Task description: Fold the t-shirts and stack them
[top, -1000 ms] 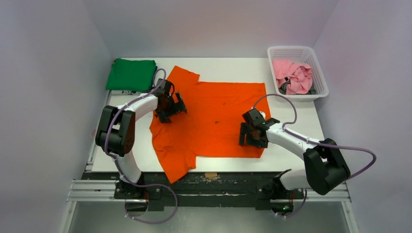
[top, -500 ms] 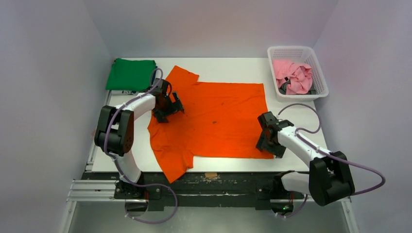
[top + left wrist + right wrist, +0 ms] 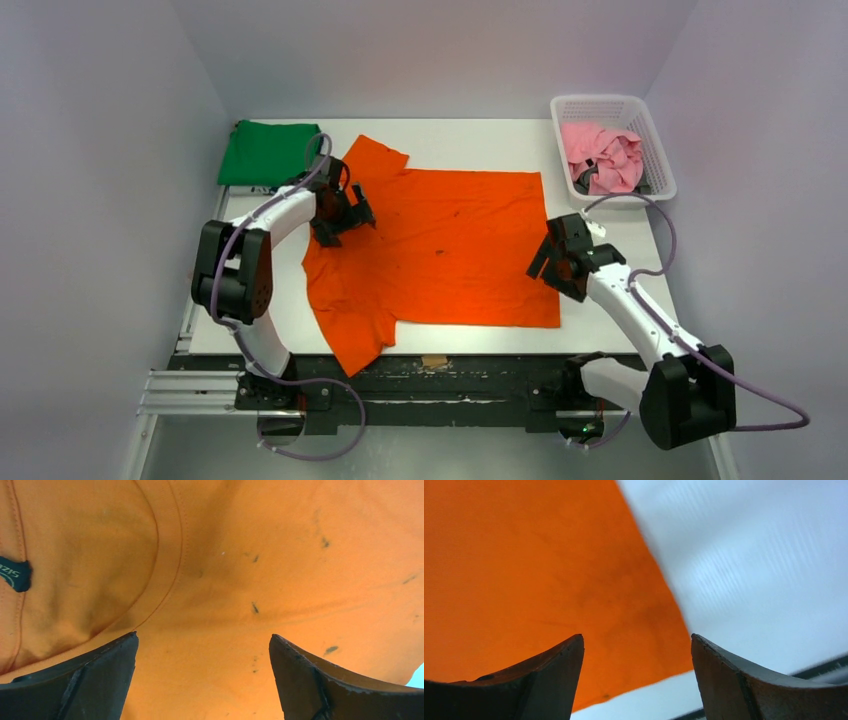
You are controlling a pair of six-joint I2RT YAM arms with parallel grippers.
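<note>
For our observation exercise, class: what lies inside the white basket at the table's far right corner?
A crumpled pink t-shirt fills the basket; a dark scrap peeks out beneath it. The rest is covered.

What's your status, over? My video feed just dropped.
Left gripper open above orange t-shirt collar. Right gripper open at its hem edge, holding nothing. Shirt flat, unfolded. Green t-shirt folded at far-left corner; nothing in the way.
</note>
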